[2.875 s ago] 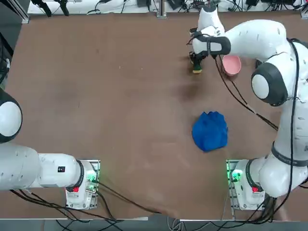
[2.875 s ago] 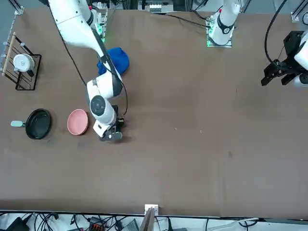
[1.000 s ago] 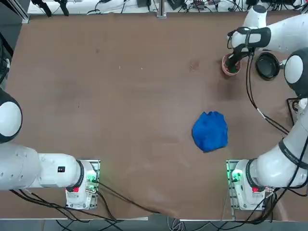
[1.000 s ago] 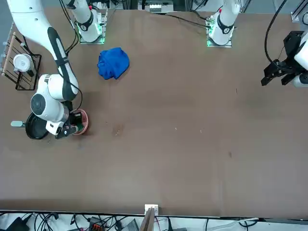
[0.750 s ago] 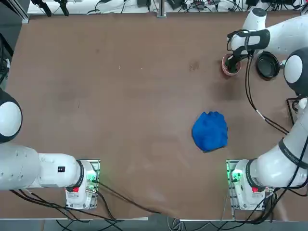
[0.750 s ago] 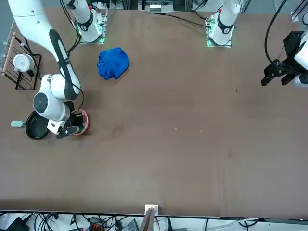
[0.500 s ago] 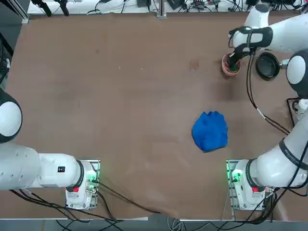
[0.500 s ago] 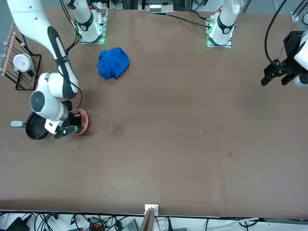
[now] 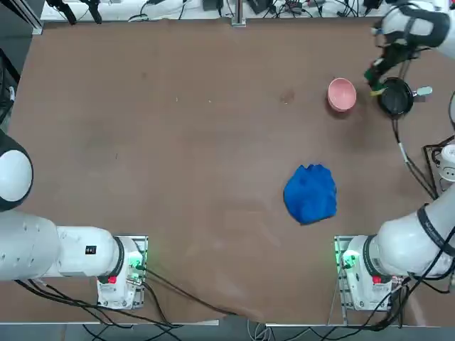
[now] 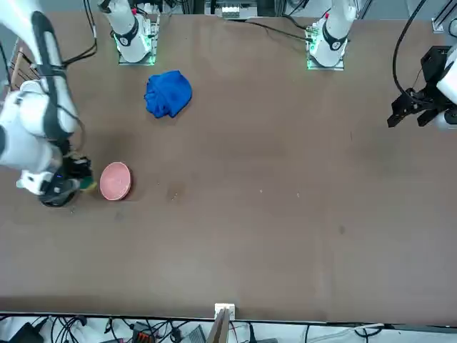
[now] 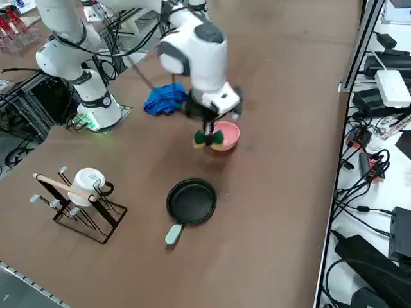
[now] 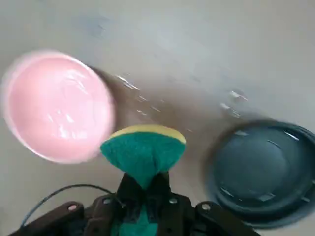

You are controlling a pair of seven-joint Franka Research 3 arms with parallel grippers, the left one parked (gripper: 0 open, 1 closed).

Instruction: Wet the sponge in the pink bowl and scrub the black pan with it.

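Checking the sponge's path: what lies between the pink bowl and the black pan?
Only bare table between the pink bowl and black pan, per the right side view; the right gripper holds the sponge above it.

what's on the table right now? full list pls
sponge: 1, green over yellow, pinched in the gripper, in the air between bowl and pan
pink bowl: 1, pale pink, far right part of the table
black pan: 1, black with light-grey handle, beside the bowl toward the table's right edge
blue cloth: 1, blue, crumpled, nearer the arm bases
mug: 1, white, on the rack
wire rack: 1, black, at the right edge
right gripper: 1, shut on the sponge, between bowl and pan
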